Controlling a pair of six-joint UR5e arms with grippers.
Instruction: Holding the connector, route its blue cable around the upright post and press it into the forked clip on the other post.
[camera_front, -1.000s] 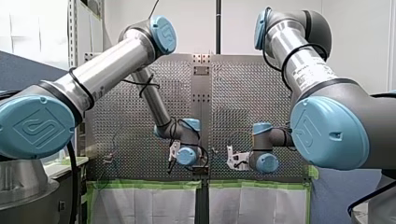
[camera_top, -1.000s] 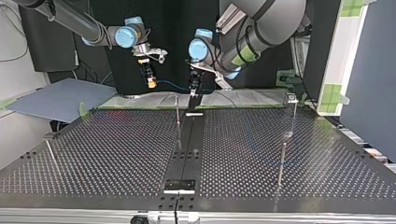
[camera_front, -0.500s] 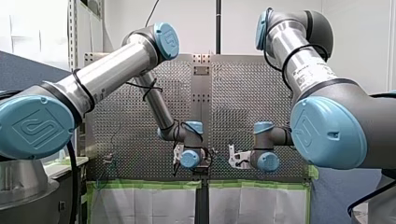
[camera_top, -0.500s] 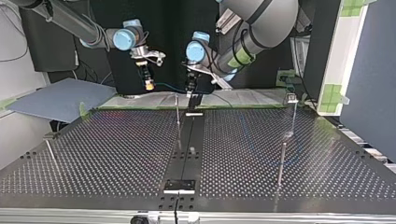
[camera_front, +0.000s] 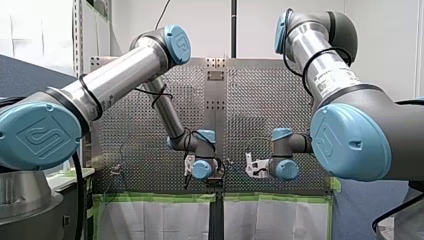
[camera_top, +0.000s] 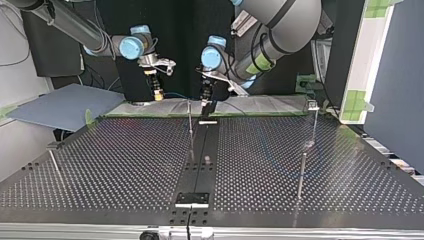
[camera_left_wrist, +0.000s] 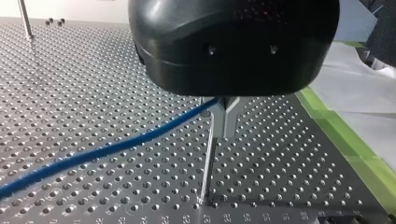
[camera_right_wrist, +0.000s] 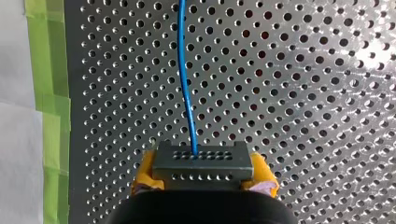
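Yellow pads (camera_right_wrist: 144, 171) of my right gripper (camera_right_wrist: 204, 173) pinch the dark grey rectangular connector (camera_right_wrist: 203, 157). Its thin blue cable (camera_right_wrist: 186, 84) runs ahead over the perforated metal table (camera_right_wrist: 303, 93). Only the left wrist view shows that cable running up to the grey fingers of my black left gripper (camera_top: 206, 99), closed on it, with a thin metal post behind them. Green tape (camera_left_wrist: 355, 140) marks the table edge near this post. Other slim posts (camera_top: 302, 175) stand well apart from it, with open table between.
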